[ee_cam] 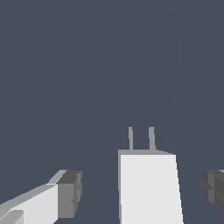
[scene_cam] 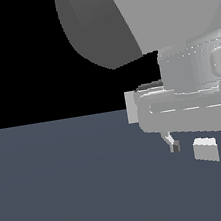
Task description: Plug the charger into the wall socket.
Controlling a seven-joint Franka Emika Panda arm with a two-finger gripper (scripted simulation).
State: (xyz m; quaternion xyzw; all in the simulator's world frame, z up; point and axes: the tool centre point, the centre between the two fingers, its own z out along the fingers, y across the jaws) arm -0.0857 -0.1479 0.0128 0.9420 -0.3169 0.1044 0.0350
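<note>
Your gripper (ee_cam: 140, 192) is wide open and empty, straddling the charger (ee_cam: 150, 188) on the floor (scene_cam: 69, 190). It's probably light, rigid and slick, so pinch the flat sides, clear of the prongs (ee_cam: 141, 139).

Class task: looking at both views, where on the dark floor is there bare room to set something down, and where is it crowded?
Bare: the dark blue-grey floor on the exterior view's left of the open gripper. Crowded: around the small light-grey boxy charger between the fingertips, and the flat light-grey square plate behind.
</note>
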